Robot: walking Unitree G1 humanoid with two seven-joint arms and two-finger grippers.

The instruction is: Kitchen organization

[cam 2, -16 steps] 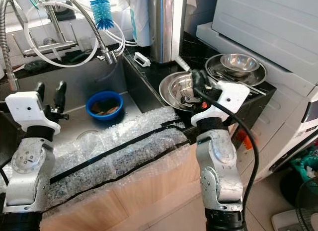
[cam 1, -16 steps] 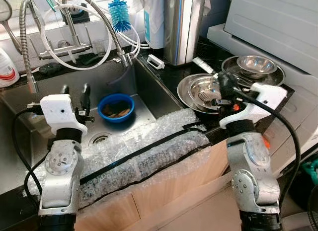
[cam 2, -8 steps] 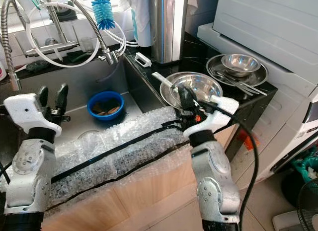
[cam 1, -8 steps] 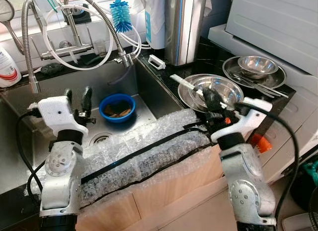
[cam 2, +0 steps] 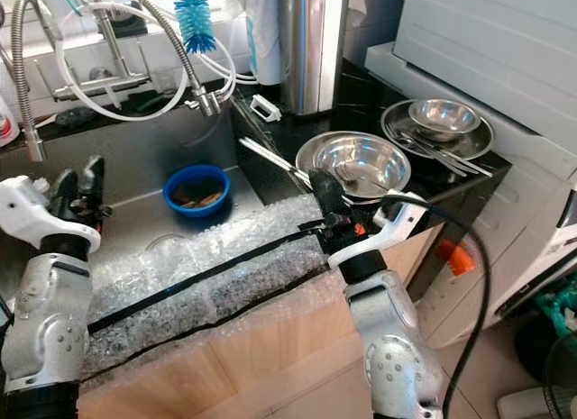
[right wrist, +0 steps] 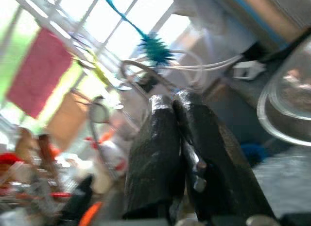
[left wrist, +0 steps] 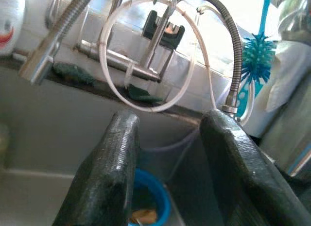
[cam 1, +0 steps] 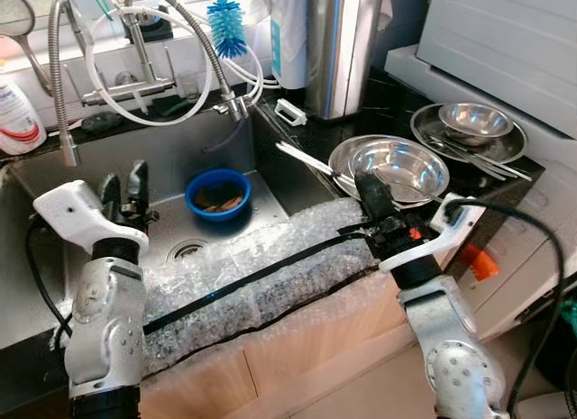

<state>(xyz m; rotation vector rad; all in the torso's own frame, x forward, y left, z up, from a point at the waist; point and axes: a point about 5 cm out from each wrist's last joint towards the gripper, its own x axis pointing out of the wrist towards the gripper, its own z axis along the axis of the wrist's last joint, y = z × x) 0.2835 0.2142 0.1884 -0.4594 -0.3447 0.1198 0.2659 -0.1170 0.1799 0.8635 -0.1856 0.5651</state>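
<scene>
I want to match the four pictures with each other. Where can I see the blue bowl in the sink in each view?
Left eye view: the blue bowl sits on the sink floor, left of centre.
Right eye view: same bowl, also left of centre.
Left wrist view: its rim shows low between the left gripper fingers.
Right wrist view: too blurred to tell.
Shared landmark: the blue bottle brush.

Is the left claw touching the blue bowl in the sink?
Apart. In the left eye view, the left claw is raised near the sink's left side, with bare sink floor between it and the blue bowl.
</scene>
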